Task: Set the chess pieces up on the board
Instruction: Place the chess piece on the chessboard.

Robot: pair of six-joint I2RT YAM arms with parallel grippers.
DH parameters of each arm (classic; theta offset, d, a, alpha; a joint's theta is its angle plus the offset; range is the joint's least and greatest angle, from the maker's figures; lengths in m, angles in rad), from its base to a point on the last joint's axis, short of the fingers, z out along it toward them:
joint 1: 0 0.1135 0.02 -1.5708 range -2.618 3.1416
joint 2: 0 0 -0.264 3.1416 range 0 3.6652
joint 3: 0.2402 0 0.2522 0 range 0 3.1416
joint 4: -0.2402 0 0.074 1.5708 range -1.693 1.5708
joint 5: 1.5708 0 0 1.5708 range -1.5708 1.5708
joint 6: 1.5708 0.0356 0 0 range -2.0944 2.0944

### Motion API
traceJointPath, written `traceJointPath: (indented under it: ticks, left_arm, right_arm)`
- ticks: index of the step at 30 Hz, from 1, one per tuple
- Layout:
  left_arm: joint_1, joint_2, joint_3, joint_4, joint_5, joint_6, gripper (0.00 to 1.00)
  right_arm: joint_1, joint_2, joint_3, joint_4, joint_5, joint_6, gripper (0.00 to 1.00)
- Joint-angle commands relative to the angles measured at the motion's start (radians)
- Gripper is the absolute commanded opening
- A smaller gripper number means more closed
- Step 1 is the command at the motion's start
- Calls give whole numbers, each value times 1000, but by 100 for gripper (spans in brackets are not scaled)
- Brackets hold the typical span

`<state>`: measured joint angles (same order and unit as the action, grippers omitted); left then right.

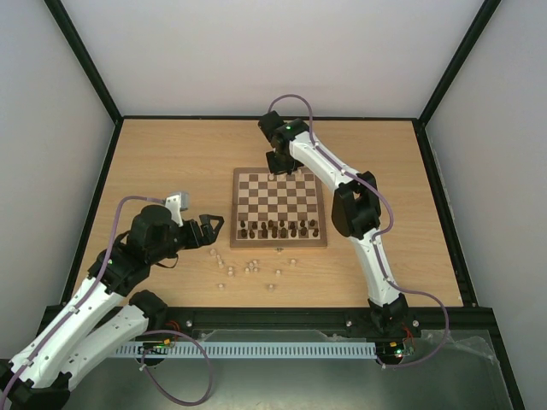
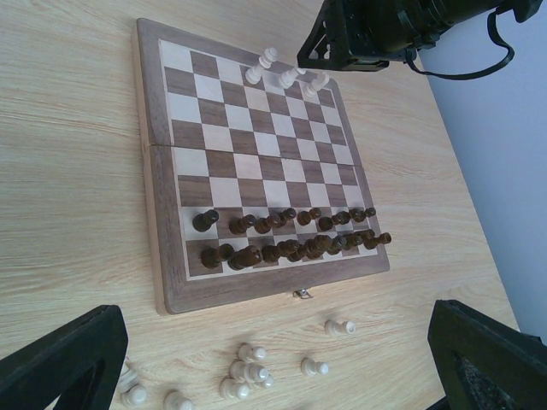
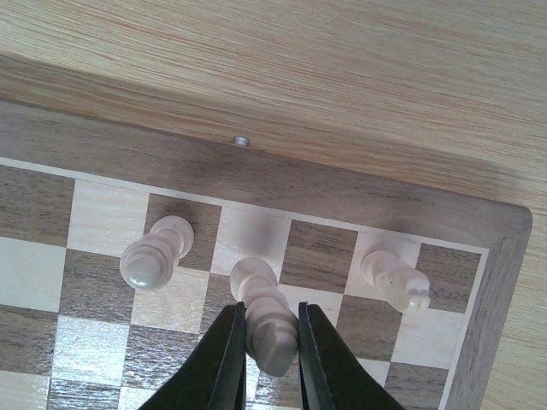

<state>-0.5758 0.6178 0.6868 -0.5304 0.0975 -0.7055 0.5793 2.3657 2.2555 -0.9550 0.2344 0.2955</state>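
The right hand is pinched narrow around one pale piece over the board's back row, at the top of the overhead view. Two more chess pieces stand on that row, one on each side of it. The rest lie scattered on the counter just below the board's lower edge, near the left hand, which is spread wide and holds nothing. The dark pieces fill the two lower rows.

These small figures look light, stiff and smooth, with narrow feet, so they should tip or roll easily. The waist below the head seems the safest place to grip.

The fingers leave the held piece's base in view, but I cannot tell whether it touches its square. It is possibly a bishop. The left wrist view cuts off several loose pieces at its bottom edge.
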Motion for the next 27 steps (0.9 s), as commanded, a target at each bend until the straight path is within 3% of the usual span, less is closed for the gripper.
traceJointPath:
  ticks: [1, 16, 27]
  left_arm:
    - [0, 5, 0, 20, 5, 14, 99]
    - [2, 14, -4, 24, -5, 18, 99]
    - [2, 13, -5, 25, -4, 19, 100]
  right_arm:
    - [4, 26, 13, -13, 26, -2, 12]
    - [4, 50, 38, 3, 28, -2, 13]
    - [3, 53, 45, 5, 33, 4, 19]
